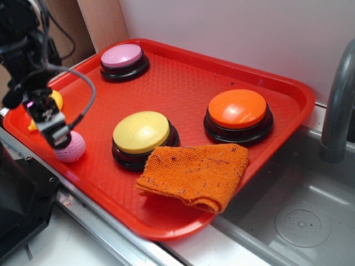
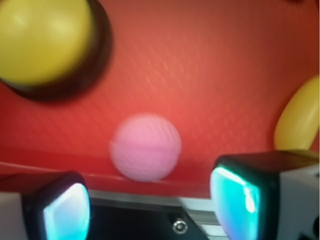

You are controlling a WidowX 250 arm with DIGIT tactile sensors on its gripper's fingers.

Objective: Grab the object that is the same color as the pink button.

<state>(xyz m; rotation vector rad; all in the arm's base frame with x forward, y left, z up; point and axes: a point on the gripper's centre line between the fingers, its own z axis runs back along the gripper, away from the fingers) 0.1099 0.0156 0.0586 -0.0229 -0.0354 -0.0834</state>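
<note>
The object, a small knitted pink ball (image 1: 72, 147), lies on the red tray (image 1: 183, 83) near its front-left rim. It matches the pale pink button (image 1: 122, 55) at the tray's far-left corner. My gripper (image 1: 57, 134) hangs just over the ball's left side. In the wrist view the ball (image 2: 145, 146) lies a little ahead of my gripper (image 2: 150, 200), in line with the gap between the wide-apart fingers. The gripper is open and holds nothing. The wrist view is blurred.
A yellow button (image 1: 141, 132) stands right of the ball, an orange button (image 1: 237, 109) farther right. An orange cloth (image 1: 197, 174) lies at the tray's front. A yellow toy banana (image 2: 300, 117) sits behind the gripper. A sink (image 1: 299, 221) and faucet (image 1: 338, 105) are at right.
</note>
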